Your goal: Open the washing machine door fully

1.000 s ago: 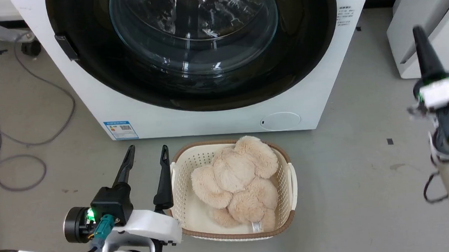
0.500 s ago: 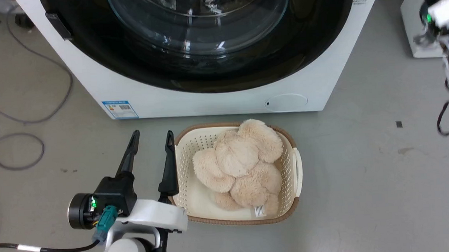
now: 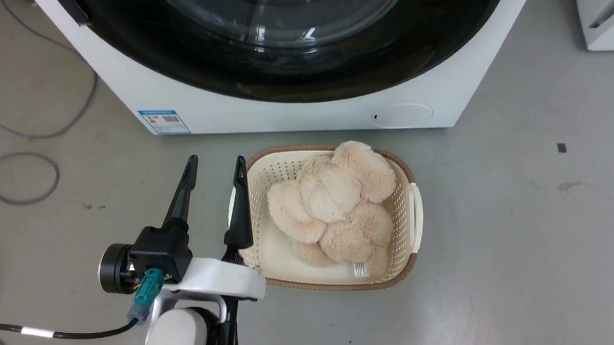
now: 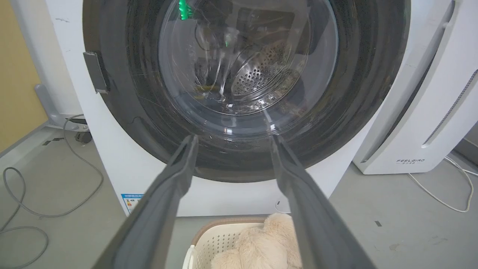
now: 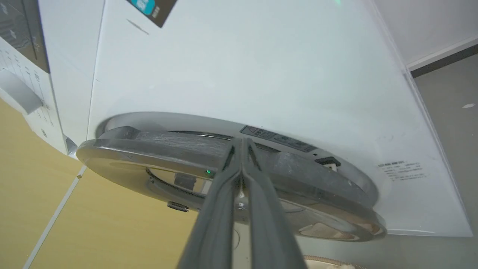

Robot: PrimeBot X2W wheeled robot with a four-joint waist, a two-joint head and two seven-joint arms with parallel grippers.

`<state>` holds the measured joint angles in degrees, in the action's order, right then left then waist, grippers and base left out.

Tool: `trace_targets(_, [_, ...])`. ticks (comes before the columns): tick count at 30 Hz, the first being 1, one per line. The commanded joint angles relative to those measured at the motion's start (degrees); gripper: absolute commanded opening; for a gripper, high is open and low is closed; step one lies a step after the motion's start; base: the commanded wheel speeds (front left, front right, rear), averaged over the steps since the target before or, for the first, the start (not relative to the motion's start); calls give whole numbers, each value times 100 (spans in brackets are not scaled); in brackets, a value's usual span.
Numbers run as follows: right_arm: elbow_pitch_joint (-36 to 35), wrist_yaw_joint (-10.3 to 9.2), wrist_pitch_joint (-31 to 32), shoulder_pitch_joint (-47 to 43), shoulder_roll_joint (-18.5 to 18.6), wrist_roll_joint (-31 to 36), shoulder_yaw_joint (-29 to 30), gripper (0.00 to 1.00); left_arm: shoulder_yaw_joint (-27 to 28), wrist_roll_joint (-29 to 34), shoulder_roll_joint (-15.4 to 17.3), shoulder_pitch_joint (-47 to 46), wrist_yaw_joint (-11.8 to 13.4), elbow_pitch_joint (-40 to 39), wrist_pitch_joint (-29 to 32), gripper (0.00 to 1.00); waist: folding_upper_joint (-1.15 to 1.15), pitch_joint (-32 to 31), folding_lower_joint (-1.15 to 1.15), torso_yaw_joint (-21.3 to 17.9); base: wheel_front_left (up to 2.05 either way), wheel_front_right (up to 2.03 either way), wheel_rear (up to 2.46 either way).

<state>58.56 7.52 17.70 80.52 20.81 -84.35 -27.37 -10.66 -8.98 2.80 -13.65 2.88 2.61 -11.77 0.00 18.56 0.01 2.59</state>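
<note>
The left gripper (image 4: pixel 233 139) pointed at the door (image 4: pixel 123 97), its jaws wide apart and empty, framing the lower glass. The perforated drum (image 4: pixel 261 71) showed through the glass. Below, a basket (image 4: pixel 220 235) holding a plush toy (image 4: pixel 261 246) stood on the floor (image 4: pixel 392 231) before the washer (image 4: pixel 112 175).

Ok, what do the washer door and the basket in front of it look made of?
The door: glossy black ring, likely plastic, around a clear bowl window that looks like glass; both show sharp reflections. The basket: cream hard plastic, judging by its moulded holes, with a brown rim.
</note>
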Motion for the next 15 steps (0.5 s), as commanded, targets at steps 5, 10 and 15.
trace_targets(5, [481,-2,472,703,46,-420,-400,0,-85,-91,7,-187,56,-12,-131,100,0,168,-1,32,0,0,0])
trace_targets(10, [809,-3,797,1107,17,-674,-732,0,-150,-151,8,-278,82,4,-191,100,0,309,-1,44,0,0,0])
trace_targets(15, [1078,-3,1086,1449,-36,-933,-1047,0,-233,-219,8,-398,110,16,-251,100,0,458,-1,68,0,0,0])
